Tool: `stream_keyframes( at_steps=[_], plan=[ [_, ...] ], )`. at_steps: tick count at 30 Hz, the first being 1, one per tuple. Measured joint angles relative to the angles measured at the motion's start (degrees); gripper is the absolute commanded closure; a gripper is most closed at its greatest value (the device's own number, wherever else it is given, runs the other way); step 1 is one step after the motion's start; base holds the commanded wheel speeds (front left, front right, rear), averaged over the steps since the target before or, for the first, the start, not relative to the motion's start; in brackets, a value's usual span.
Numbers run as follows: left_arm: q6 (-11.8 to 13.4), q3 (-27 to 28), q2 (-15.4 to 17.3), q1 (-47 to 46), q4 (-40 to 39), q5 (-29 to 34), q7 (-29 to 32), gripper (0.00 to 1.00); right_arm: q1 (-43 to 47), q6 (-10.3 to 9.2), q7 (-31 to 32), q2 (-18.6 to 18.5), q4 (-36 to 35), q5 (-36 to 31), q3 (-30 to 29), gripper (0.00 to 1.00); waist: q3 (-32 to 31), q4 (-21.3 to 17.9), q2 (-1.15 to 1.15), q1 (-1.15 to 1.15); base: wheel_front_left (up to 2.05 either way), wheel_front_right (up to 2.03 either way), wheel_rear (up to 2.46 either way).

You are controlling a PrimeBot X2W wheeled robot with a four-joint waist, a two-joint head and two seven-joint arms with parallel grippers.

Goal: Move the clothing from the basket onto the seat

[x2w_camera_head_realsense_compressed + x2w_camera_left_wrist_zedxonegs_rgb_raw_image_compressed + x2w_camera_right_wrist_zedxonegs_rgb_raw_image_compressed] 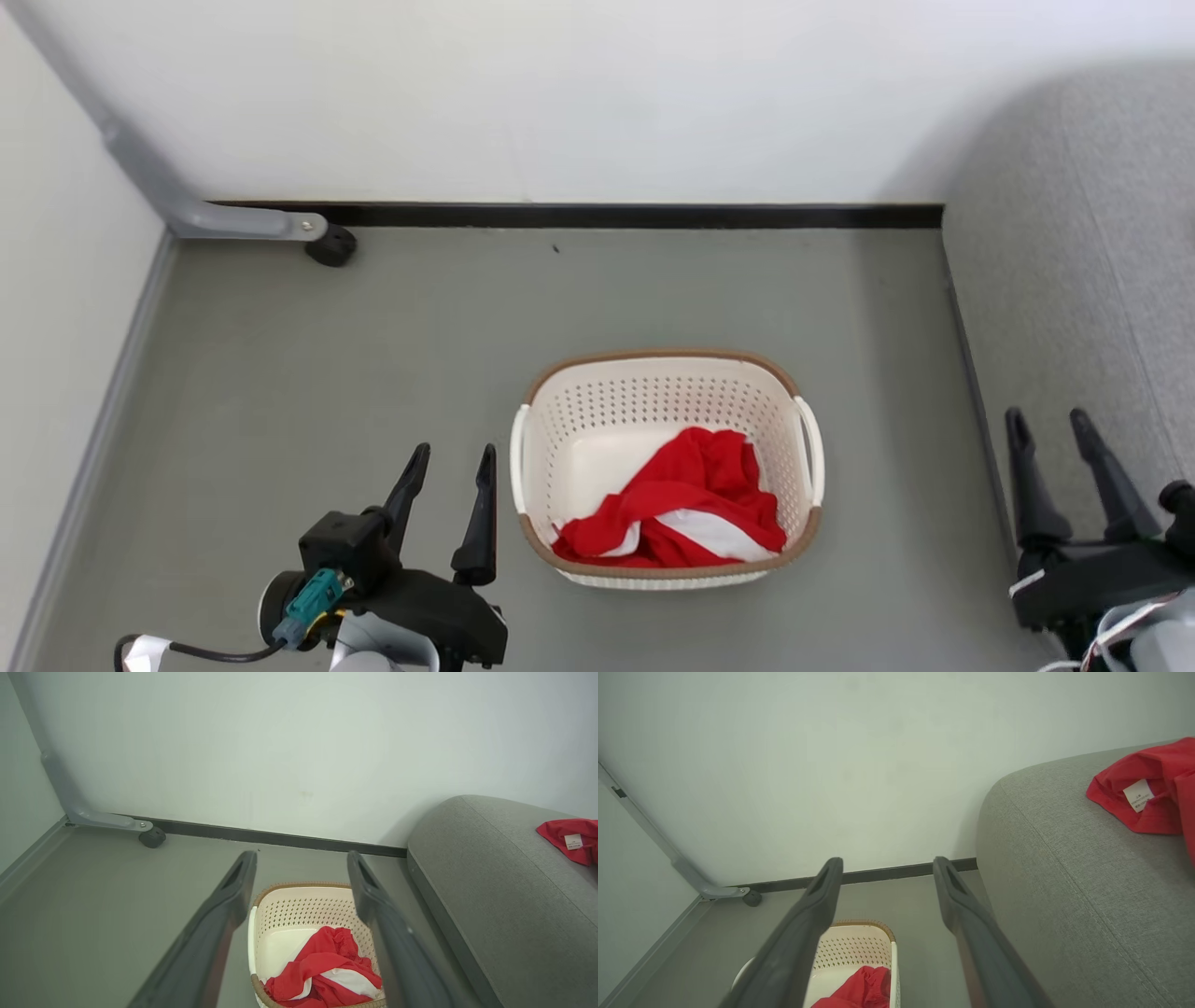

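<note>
A cream-white basket (597, 411) with a brown rim stands on the grey floor. Red clothing with a white panel (681, 513) lies bunched in its near right part; I also see that clothing (322, 970) in the left wrist view, inside the basket (289, 914). Another red garment with a white tag (1143, 788) lies on the grey seat (1064, 868) at the right. My left gripper (453, 462) hangs open just left of the basket. Over the seat's edge (1074, 308), my right gripper (1050, 425) is open and holds nothing.
A white wall with a dark skirting strip (579, 216) closes the back. A grey metal leg with a black caster (329, 245) stands at the back left. A pale panel (56, 308) lines the left side.
</note>
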Motion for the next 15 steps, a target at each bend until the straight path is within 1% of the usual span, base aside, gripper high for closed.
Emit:
stream_keyframes(
  at_steps=[3,10,15],
  plan=[
    [0.00,0.70,0.12,0.43,0.83,-0.23,-0.07,0.00,1.27,-0.45,0.00,0.93,0.64,-1.10,0.55,0.00,-1.84,1.66,0.00,0.00,0.00,0.00,0.00],
    [0.52,2.70,1.19,3.51,2.08,-0.38,-0.51,0.00,3.13,-0.43,0.00,3.57,1.34,-2.47,2.71,0.00,-5.83,4.50,0.00,0.00,0.00,0.00,0.00],
    [0.54,3.85,1.64,4.52,2.37,-0.38,-0.75,0.00,3.37,-0.43,0.00,4.05,1.36,-3.70,2.71,0.00,-7.51,5.53,0.00,0.00,0.00,0.00,0.00]
  ],
)
